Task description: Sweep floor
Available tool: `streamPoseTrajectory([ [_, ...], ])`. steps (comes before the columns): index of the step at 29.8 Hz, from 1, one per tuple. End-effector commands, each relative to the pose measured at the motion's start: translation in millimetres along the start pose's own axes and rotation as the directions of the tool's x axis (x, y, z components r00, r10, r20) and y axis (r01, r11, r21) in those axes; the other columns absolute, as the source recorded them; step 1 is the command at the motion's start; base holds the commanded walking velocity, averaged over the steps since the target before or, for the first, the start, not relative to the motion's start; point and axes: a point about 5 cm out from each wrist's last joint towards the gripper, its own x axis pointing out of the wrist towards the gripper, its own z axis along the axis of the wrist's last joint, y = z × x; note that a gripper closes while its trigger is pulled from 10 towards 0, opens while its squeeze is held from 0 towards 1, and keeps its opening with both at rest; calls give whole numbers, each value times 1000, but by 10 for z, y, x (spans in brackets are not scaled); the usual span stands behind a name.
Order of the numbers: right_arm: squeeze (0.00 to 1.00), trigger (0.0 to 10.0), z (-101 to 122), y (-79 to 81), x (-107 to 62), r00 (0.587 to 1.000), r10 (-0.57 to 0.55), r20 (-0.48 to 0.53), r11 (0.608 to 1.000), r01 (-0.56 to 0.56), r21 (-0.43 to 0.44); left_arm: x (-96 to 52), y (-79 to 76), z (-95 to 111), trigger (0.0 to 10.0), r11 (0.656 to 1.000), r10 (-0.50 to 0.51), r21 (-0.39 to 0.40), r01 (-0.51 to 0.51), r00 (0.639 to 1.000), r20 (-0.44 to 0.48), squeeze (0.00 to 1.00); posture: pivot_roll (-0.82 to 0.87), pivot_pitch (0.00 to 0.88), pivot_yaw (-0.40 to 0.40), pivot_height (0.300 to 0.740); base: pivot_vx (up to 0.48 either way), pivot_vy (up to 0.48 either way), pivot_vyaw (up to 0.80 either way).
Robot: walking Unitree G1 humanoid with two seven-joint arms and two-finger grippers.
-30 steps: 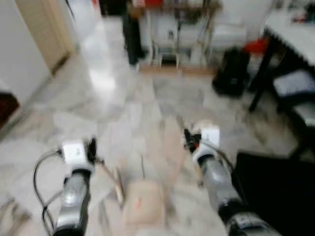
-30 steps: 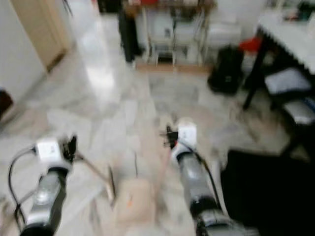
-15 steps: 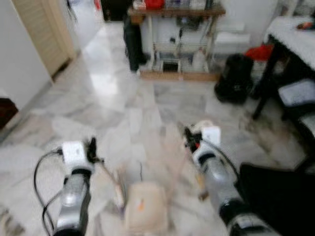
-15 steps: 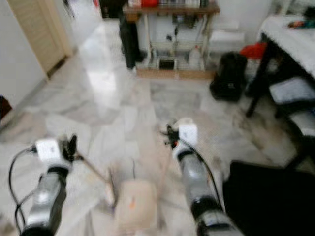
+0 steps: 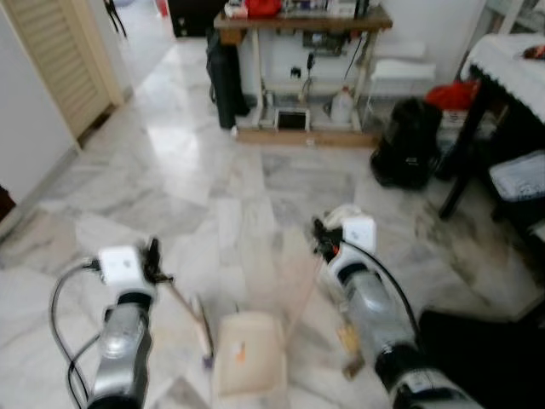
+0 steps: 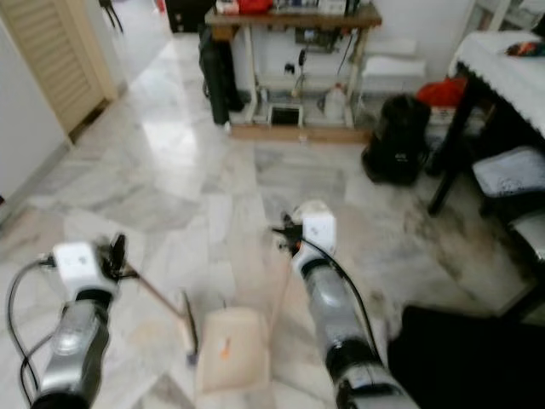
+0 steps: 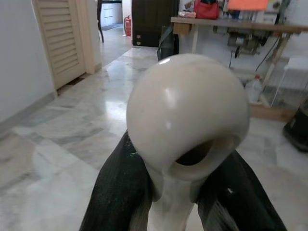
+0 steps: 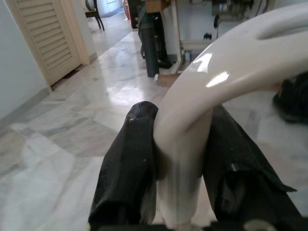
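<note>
While both arms carry their tools over the marble floor [image 5: 196, 179], the sweep looks under way – a small orange scrap already in the dustpan

Largest first: the floor runs pale and shiny toward a wooden shelf table [image 5: 298, 21] and a black bag [image 5: 407, 141] well ahead; between the arms, low and near, sits the cream dustpan [image 5: 249, 362], its long handle rising to the right gripper [image 8: 175, 139], whose fingers are clamped on the curved grip. Left gripper [image 7: 168, 168] is closed round the rounded handle end of a small broom [image 5: 203, 328], its brush hanging just beside the dustpan. A small brownish-yellow bit of dirt can be made out on the floor just right of the dustpan. My judgement – next move calls for lowering the brush to the floor and drawing it toward the pan's mouth
</note>
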Motion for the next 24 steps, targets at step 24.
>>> streamPoseTrajectory([
  [24, 0, 10000, 136, 134, 71, 997, 46, 58, 999, -46, 0, 52, 34, 138, 10000, 1000, 13, 19, -15, 998, 68, 0, -9, 0, 9, 740, 422, 0, 0],
])
